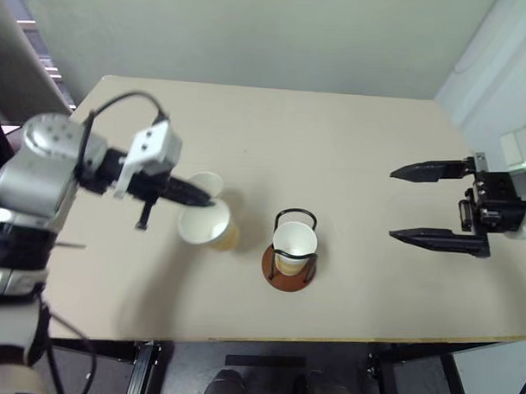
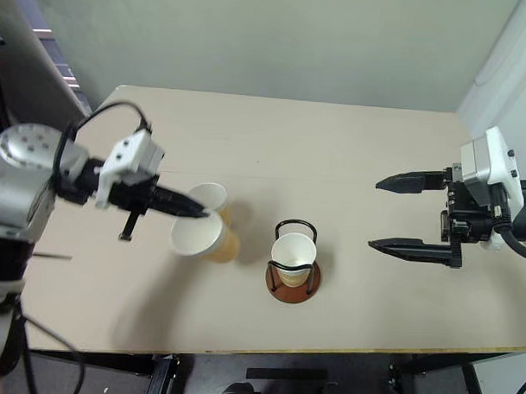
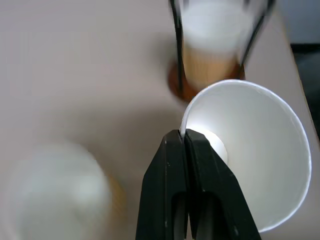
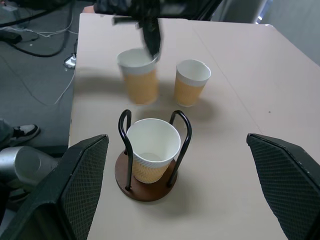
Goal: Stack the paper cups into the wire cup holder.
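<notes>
already one paper cup [image 1: 294,245] inside wire cup holder [image 1: 290,272]

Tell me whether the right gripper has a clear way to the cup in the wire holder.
Probably yes: the right gripper is open, and only bare table lies between it and the cup in the wire holder.

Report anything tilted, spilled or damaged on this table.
One paper cup hangs tilted, pinched by its rim in the left gripper. The second cup on the table and the cup in the wire cup holder stand upright. No spills or damage visible.
</notes>
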